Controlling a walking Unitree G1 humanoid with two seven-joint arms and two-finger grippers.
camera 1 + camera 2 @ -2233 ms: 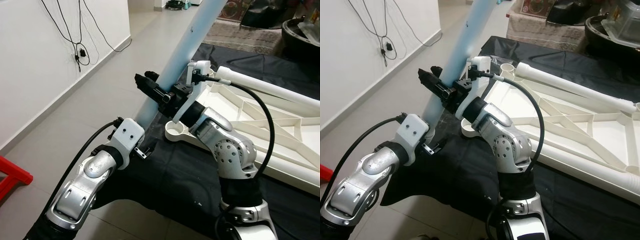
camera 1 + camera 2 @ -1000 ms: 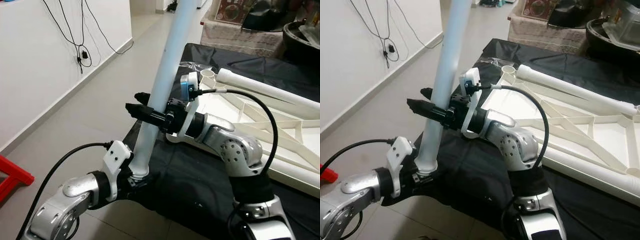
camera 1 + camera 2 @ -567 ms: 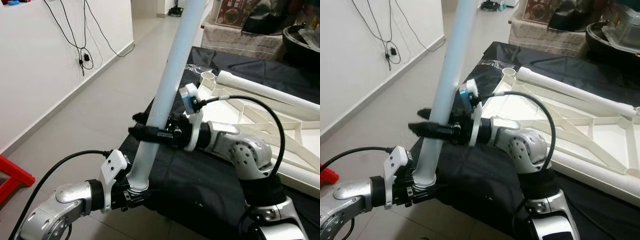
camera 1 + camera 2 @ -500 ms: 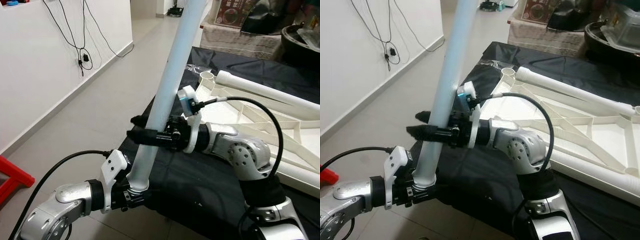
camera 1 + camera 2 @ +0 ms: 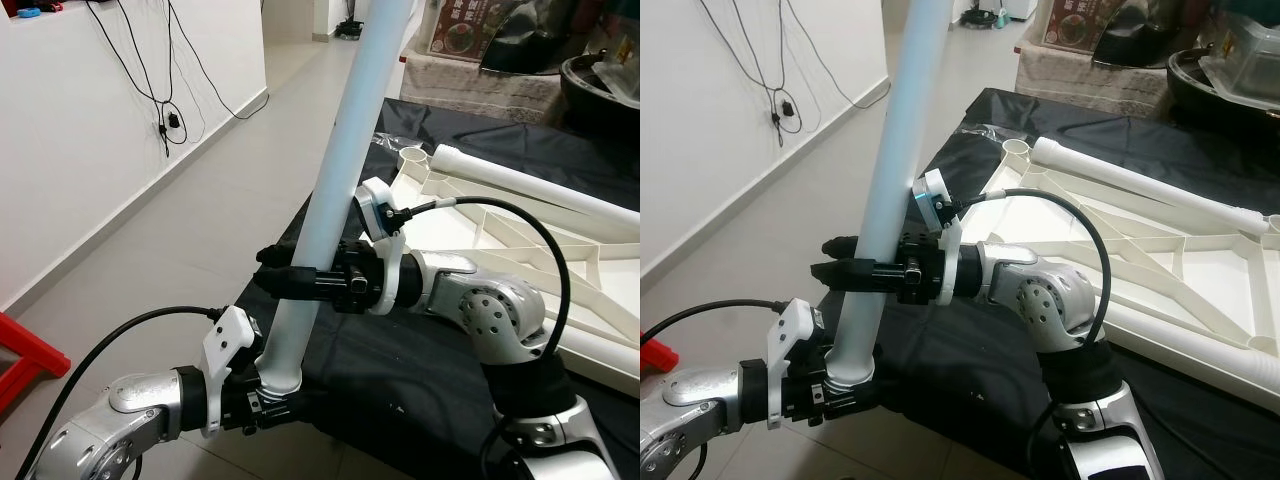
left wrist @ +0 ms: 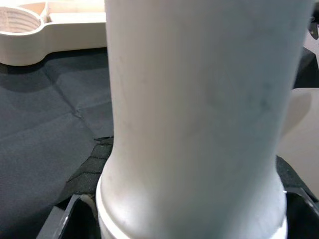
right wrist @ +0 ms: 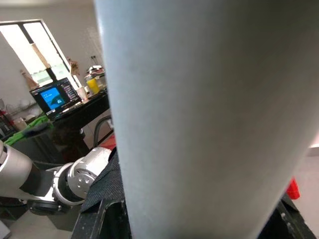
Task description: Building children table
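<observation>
You have the pale blue table leg (image 5: 345, 170), a long smooth round plastic tube, standing nearly upright and leaning a little toward the top right, its upper end running out of the head views. Your right gripper (image 5: 290, 280) reaches across from the right and its two long black fingers are clamped around the tube at about mid-height, one finger on each side of it. Your left gripper (image 5: 268, 398) sits low at the tube's bottom end, where the leg widens into a short collar with a raised rim; the black fingers are closed on that collar, and in the left wrist view the tube (image 6: 199, 114) looms close with the rim just above the finger bases. The foot of the leg hangs at the near corner of a black cloth (image 5: 400, 370), a matte, creased sheet spread over the table. On that cloth, to your right, lies the white tabletop frame (image 5: 1160, 270), upside down, a moulded plastic piece with ribbed diagonal braces and round sockets at its corners; one threaded socket (image 6: 20, 20) shows in the left wrist view. A white leg (image 5: 1140, 185), cylindrical and smooth, lies along the far edge of the frame. The floor (image 5: 200, 190) beyond the cloth is glossy grey tile, and black cables (image 5: 165, 70) dangle down the white wall on your left.
</observation>
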